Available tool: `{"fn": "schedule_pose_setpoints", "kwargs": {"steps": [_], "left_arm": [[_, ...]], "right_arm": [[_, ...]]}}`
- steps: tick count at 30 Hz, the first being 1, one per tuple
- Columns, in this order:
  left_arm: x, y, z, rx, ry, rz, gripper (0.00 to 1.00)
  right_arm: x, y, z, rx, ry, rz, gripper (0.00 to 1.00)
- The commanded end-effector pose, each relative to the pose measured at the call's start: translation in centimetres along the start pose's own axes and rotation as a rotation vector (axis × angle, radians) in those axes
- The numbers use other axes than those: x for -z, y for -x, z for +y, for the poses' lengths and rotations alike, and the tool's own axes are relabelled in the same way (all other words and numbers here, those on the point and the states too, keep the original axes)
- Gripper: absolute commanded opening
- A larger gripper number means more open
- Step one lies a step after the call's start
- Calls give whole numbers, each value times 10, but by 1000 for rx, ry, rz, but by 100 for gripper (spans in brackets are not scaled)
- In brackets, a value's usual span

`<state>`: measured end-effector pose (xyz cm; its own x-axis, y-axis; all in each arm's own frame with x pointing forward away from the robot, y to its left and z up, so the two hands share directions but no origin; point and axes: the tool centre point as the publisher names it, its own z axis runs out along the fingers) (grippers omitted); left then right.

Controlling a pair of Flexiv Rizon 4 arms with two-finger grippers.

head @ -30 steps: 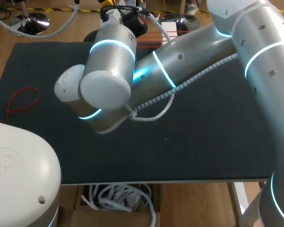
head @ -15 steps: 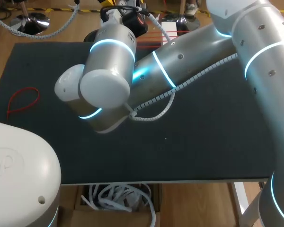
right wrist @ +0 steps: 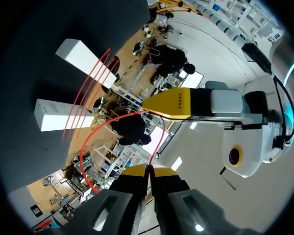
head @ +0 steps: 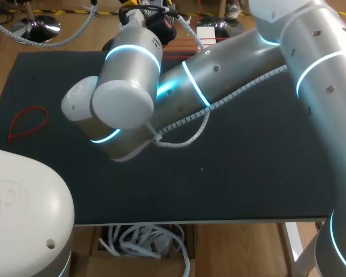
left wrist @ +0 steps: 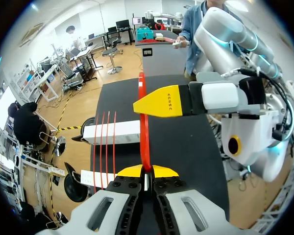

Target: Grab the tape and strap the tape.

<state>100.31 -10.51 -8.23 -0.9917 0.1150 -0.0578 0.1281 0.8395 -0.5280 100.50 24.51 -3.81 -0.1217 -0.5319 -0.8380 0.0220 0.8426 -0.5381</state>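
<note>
Mat — left pincer (seemingly right pincer) grips tape.

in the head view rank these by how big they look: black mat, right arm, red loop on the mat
1. black mat
2. right arm, a close second; it is nearer the camera, so unsure
3. red loop, smallest by far

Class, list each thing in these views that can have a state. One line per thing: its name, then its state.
left pincer: shut on the red strap.
right pincer: shut on the red strap.
red strap: held by both pincers, bent in an arc.
spare straps: straight, lying across two white blocks, untouched.
looped strap: closed in a loop, flat on the mat.
</note>
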Motion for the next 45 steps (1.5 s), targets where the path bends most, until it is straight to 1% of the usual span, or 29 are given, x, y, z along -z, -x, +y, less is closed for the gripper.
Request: {"fn": "schedule_pose_setpoints", "kwargs": {"steps": [1,9,19,27,35,41,42,45], "left_arm": [[1,0,-1,2,3,2,0],[1,0,-1,2,3,2,0],[1,0,-1,2,3,2,0],[1,0,-1,2,3,2,0],[1,0,-1,2,3,2,0],[1,0,-1,2,3,2,0],[1,0,-1,2,3,2,0],[1,0,-1,2,3,2,0]], "right_arm": [[0,4,6,10,2,5,0],[0,4,10,23,12,11,0],[-2,-1,-1,25,-12,29,0],[-1,-10,-2,37,-10,54,0],[-1,-11,-2,44,-9,60,0],[-1,-5,-9,-2,-25,45,0],[-1,-5,-10,0,-23,31,0],[1,-7,-13,-16,-18,26,0]]}}
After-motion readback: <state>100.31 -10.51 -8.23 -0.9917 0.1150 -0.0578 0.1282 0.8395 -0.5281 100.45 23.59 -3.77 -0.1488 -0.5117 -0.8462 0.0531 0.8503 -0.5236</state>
